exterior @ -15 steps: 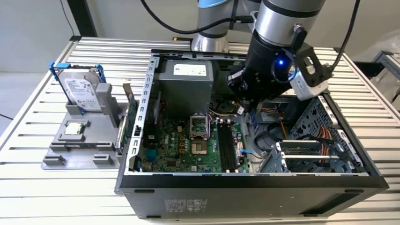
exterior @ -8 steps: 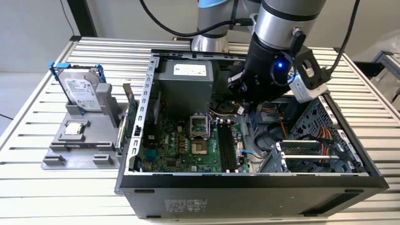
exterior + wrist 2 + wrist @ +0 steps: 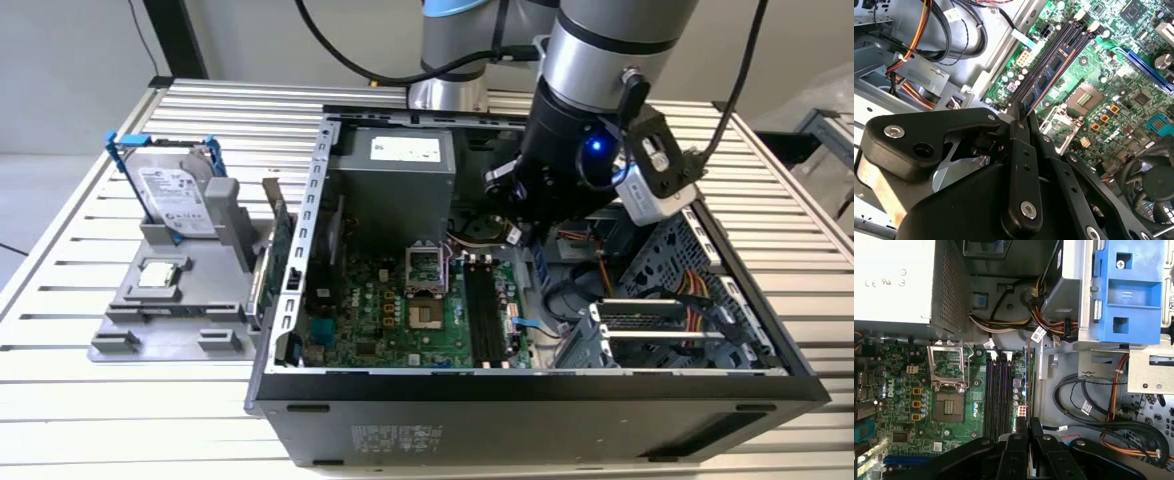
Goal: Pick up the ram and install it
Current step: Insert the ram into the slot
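My tool (image 3: 1028, 422) is clamped on one end of the ram (image 3: 1050, 72), holding it edge-down and parallel to the black memory slots (image 3: 996, 390), presumably so its contacts can meet one.

The ram (image 3: 1050, 74) tight in the pincer (image 3: 1020, 113), over the black memory slots (image 3: 1080, 34).
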`<state>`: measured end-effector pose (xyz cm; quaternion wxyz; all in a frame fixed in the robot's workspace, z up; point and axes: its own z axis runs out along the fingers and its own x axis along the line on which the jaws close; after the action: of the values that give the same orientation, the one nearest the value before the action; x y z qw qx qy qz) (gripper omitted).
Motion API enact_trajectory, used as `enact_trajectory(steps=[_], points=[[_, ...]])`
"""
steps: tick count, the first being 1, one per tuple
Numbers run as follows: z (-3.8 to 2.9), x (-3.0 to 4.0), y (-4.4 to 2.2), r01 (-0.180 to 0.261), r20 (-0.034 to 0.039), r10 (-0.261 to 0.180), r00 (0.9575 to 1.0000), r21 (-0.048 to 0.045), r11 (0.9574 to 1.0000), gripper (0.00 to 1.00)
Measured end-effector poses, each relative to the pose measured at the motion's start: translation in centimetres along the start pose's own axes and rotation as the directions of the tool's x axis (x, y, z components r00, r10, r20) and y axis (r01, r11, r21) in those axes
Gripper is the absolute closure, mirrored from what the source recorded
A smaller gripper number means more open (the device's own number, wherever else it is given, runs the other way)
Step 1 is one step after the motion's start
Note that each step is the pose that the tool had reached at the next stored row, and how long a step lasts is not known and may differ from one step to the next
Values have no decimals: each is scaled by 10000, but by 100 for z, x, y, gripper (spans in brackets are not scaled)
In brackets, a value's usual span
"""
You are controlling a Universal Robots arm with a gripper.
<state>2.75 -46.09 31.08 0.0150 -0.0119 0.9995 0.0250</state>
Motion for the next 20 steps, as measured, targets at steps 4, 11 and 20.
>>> enact_trajectory(steps=[4,11,20], points=[[29,2,-16,0,1,0,10000,-1,10000,100],[119,8,-50,1,0,-1,10000,0,10000,100],[224,16,-110,0,0,0,10000,0,10000,100]])
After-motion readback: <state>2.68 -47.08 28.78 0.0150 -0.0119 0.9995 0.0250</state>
